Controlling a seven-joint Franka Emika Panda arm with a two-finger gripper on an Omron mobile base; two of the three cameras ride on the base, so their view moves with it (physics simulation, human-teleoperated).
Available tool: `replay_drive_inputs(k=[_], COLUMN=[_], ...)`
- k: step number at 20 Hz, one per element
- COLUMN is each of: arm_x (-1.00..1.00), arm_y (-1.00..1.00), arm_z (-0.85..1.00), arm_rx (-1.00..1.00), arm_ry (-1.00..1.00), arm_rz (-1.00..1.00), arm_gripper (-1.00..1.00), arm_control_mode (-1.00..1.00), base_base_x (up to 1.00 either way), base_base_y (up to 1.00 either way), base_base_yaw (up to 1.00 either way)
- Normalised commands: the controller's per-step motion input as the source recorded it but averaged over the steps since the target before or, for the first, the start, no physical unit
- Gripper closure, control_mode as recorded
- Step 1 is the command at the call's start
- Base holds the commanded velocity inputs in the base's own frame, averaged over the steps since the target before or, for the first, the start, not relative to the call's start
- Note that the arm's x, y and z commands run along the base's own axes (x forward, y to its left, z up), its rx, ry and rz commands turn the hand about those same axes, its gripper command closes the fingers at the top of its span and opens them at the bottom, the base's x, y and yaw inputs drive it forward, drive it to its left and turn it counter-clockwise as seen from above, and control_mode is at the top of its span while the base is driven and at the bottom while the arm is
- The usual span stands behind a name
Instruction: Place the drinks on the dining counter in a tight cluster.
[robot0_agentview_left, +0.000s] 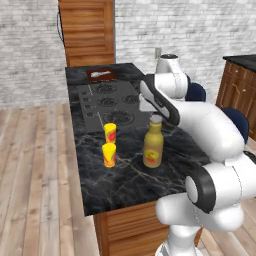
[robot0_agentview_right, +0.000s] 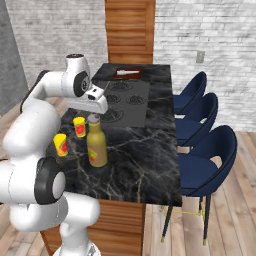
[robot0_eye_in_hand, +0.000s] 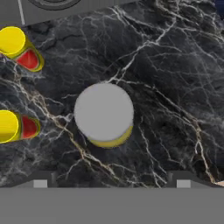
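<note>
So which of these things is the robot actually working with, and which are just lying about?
Part of the job:
mustard-yellow bottle
two small yellow cans, likely drinks too
dining counter

Just lying about:
cooktop
board at the counter's far end
blue chairs

Home kitchen: marble island counter (robot0_agentview_right: 150, 165) with built-in cooktop (robot0_agentview_left: 107, 102), blue dining chairs (robot0_agentview_right: 207, 160), brick wall (robot0_agentview_left: 30, 45).

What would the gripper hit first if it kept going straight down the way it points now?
Most likely the grey cap of the mustard-yellow bottle, just ahead of the open fingers; the gap above it is unclear.
</note>
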Motion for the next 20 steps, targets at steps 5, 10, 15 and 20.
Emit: replay_drive_inputs(k=[5, 10, 15, 20], arm_x=[-1.00, -1.00, -0.96, -0.29], arm_y=[0.00, 0.00, 0.00, 0.00], arm_z=[0.17, 0.00, 0.00, 0.00], arm_rx=[0.00, 0.00, 0.00, 0.00], arm_ry=[0.00, 0.02, 0.08, 0.02], arm_rz=[0.00, 0.01, 0.07, 0.01], arm_gripper=[-1.00, -1.00, -1.00, -1.00], arm_control_mode=[-1.00, -1.00, -1.00, -1.00], base_base_x=[0.00, 0.00, 0.00, 0.00], base_base_y=[0.00, 0.00, 0.00, 0.00], base_base_yaw=[0.00, 0.00, 0.00, 0.00])
